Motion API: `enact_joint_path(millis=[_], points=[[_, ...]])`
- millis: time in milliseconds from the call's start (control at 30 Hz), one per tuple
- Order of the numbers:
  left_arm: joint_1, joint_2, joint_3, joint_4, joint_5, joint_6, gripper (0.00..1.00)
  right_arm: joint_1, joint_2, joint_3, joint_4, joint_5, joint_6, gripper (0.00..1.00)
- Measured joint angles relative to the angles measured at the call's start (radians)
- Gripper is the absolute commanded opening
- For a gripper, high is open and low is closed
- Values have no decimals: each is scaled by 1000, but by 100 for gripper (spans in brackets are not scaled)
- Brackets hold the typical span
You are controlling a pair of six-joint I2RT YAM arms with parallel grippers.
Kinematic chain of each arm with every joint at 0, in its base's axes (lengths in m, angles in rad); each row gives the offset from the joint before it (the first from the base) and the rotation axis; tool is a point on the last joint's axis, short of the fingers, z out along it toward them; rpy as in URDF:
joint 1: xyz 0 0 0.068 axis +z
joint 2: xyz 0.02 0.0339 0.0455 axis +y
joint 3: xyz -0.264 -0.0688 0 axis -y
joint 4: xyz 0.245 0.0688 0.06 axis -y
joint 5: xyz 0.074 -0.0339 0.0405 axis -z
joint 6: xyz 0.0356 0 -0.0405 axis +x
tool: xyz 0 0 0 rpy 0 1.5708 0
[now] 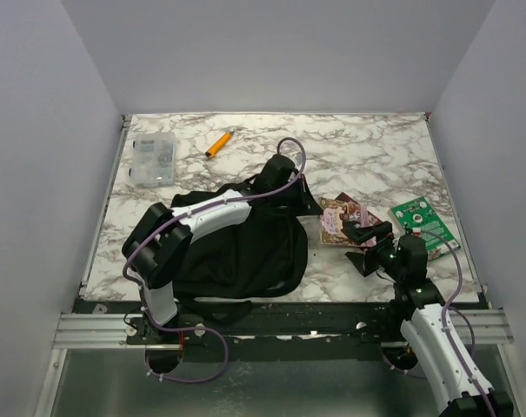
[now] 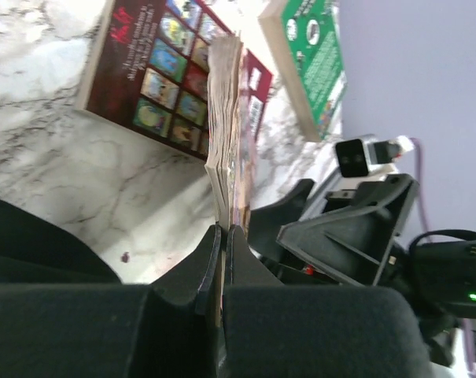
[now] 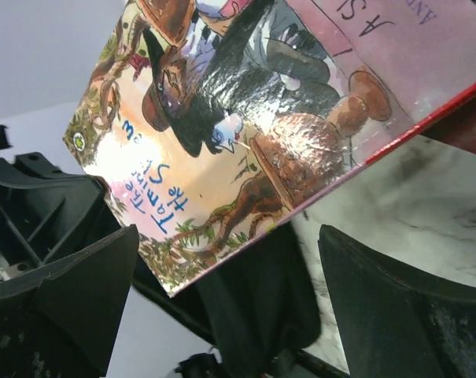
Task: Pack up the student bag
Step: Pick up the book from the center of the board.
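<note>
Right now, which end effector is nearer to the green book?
Right. The right end effector, open, is close beside the green book; the left end effector is farther off, shut on the paperback.

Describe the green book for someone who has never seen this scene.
Find the big black student bag on the marble table. Go right, past the pinkish book, to the table's right edge. The green book lies there, the only green cover.
</note>
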State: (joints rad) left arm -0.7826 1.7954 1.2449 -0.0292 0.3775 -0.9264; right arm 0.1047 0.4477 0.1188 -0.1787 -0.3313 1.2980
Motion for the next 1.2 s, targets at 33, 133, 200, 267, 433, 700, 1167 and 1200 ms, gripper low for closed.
enact_joint_path(millis=[33,133,200,267,433,700,1167,1200], points=[[0,-4,0,5,4,-7,0,0,-20,-12,16,0,35,99],[0,-22,-7,38,32,-53,0,0,-18,-45,122,-4,123,97],[0,-38,-26,66,49,-81,0,0,20,-60,187,-7,174,89],[-3,-54,-52,89,62,-105,0,0,59,-61,249,-8,224,78],[-11,-90,-126,130,71,-145,0,0,148,-61,372,-8,308,36],[-17,-183,-241,177,75,-176,20,0,83,-37,407,-15,306,0],[-19,-723,-566,142,121,40,81,0,248,380,173,-150,-223,0],[-17,-769,-571,108,121,65,82,0,284,415,153,-176,-267,0]])
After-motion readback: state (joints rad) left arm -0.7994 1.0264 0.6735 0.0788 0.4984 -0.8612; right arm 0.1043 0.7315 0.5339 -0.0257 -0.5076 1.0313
